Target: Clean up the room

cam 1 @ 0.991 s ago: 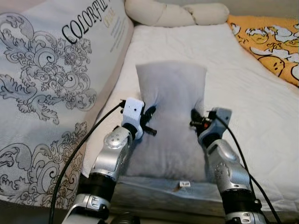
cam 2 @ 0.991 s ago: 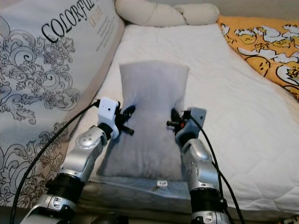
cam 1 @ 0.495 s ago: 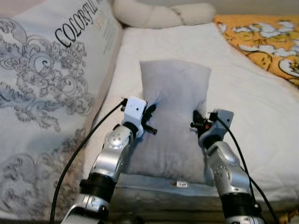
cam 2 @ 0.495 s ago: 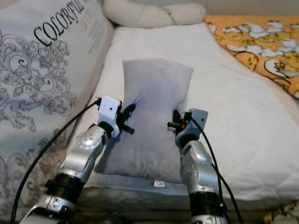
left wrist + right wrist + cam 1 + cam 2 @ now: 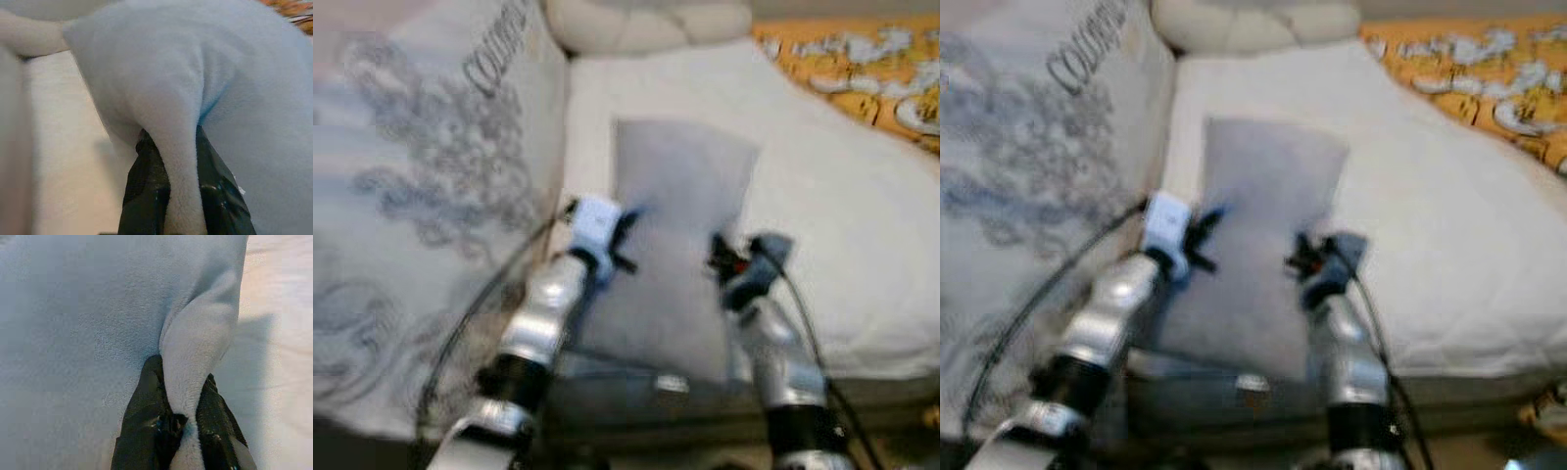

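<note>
Grey pillow (image 5: 680, 196) held above bed (image 5: 832, 225), both end effectors pinching its sides

The picture is blurred, but a grey pillow (image 5: 674, 245) is held lengthwise above the white bed (image 5: 842, 245), with the left gripper (image 5: 625, 230) at its left edge and the right gripper (image 5: 722, 259) at its right edge, both touching the fabric. A large white cushion with grey scrollwork and lettering (image 5: 431, 186) stands against the bed's left side. A cream bolster (image 5: 651, 22) lies at the far end, and an orange patterned blanket (image 5: 862, 59) covers the far right corner.
</note>
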Available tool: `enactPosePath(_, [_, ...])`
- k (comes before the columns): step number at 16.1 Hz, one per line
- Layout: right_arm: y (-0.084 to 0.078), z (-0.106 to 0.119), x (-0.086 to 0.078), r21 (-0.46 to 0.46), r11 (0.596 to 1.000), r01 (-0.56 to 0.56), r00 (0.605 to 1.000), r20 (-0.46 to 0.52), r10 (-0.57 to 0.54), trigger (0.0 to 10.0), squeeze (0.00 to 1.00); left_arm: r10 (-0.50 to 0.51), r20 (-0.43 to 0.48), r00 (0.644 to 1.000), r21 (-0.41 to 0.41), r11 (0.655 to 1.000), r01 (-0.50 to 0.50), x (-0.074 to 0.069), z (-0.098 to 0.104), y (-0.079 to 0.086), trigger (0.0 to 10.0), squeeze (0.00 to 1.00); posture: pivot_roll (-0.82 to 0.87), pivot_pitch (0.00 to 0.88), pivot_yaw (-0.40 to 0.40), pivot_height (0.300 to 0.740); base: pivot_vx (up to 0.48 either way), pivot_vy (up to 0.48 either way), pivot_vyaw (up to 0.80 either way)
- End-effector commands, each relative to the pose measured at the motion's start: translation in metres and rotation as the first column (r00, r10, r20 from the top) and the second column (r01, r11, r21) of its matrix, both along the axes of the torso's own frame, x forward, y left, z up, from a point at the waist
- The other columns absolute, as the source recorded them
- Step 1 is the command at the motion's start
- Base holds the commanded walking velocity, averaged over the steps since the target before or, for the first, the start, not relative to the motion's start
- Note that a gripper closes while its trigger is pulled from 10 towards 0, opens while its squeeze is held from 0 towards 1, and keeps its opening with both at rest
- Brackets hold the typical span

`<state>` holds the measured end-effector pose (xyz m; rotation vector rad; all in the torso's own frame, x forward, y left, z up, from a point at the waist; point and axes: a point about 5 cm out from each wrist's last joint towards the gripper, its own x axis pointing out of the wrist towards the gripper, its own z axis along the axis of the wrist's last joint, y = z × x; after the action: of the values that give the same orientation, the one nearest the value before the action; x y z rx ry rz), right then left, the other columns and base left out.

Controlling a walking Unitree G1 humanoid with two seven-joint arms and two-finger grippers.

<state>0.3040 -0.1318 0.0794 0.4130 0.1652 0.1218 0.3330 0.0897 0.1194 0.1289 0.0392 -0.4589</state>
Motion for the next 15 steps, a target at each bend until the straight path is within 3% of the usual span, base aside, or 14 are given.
enactPosePath(1, [-0.009,0.007,0.005,-0.004,0.999,0.032,0.999,0.02,-0.032,10.0,0.0,0.011,0.03,0.999,-0.002,1.0,-0.011,0.003,0.007,-0.002,10.0,0.0,-0.01,0.0,0.105,0.74,0.0,0.0,0.0])
enactPosePath(10, [-0.009,0.005,0.006,0.005,1.0,0.018,1.0,0.012,-0.018,10.0,0.0,0.084,0.049,0.995,0.008,0.996,-0.084,0.01,0.011,0.003,10.0,0.0,-0.02,0.0,0.103,0.74,0.0,0.0,0.0])
enactPosePath(15, [-0.01,0.004,0.008,-0.035,0.999,0.025,1.0,0.006,-0.024,10.0,0.0,0.117,0.053,0.992,-0.001,0.993,-0.117,0.013,0.012,0.007,10.0,0.0,-0.02,0.0,0.104,0.74,0.0,0.0,0.0])
